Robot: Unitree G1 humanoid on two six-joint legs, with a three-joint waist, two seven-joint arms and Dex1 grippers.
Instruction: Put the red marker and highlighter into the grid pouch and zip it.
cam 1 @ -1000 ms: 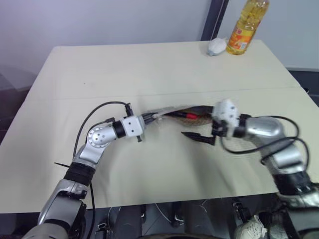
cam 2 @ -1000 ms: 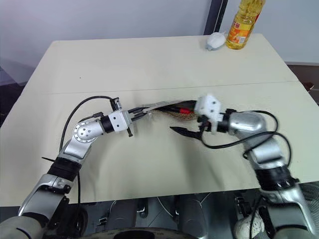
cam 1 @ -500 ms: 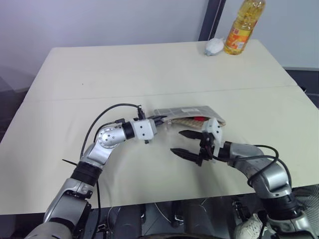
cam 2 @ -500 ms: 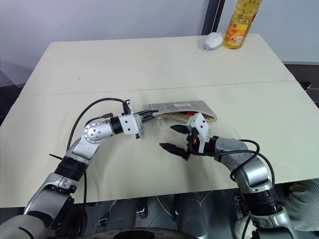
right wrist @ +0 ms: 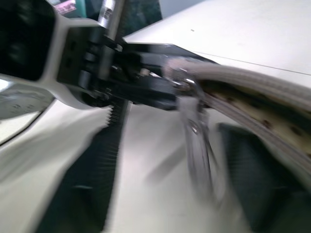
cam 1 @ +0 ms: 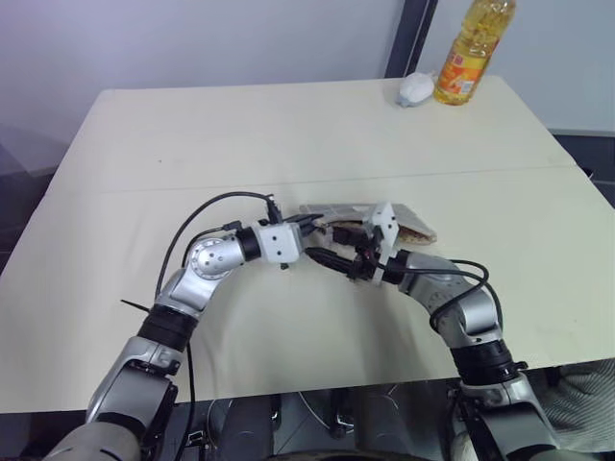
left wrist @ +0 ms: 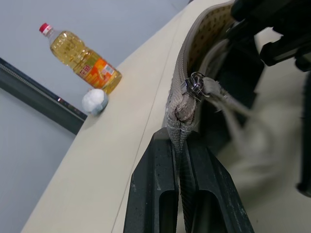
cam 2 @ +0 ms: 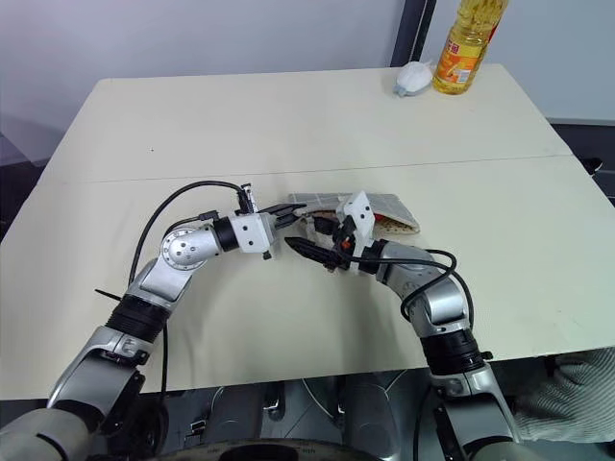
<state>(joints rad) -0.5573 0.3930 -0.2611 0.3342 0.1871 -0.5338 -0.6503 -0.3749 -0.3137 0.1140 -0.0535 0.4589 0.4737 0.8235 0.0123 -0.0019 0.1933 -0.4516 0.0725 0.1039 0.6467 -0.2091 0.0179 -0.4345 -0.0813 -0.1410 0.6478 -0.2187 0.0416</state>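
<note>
Pouch: we see the grid pouch [cam 1: 384, 222] lying near the middle of the table [cam 1: 192, 144], its mouth not yet zipped; the zipper slider [left wrist: 195, 80] sits at the clamped end, the loop pull [left wrist: 228, 99] trailing from it.
Contents: a second ago the red marker showed in the pouch's open mouth; now we cannot make it or the highlighter out.
Left gripper: the left gripper [left wrist: 181, 145] is closed tight on the pouch's end fabric, as before.
Right gripper: the right gripper [cam 1: 332, 257] has swung in from the far side of the pouch to the slider end and is narrowing from wide; the loop pull hangs between its fingers.
Meaning: we judge loading done and zipping about to begin.
Beyond: an oil bottle [cam 1: 475, 50] stands well apart from the pouch.
</note>
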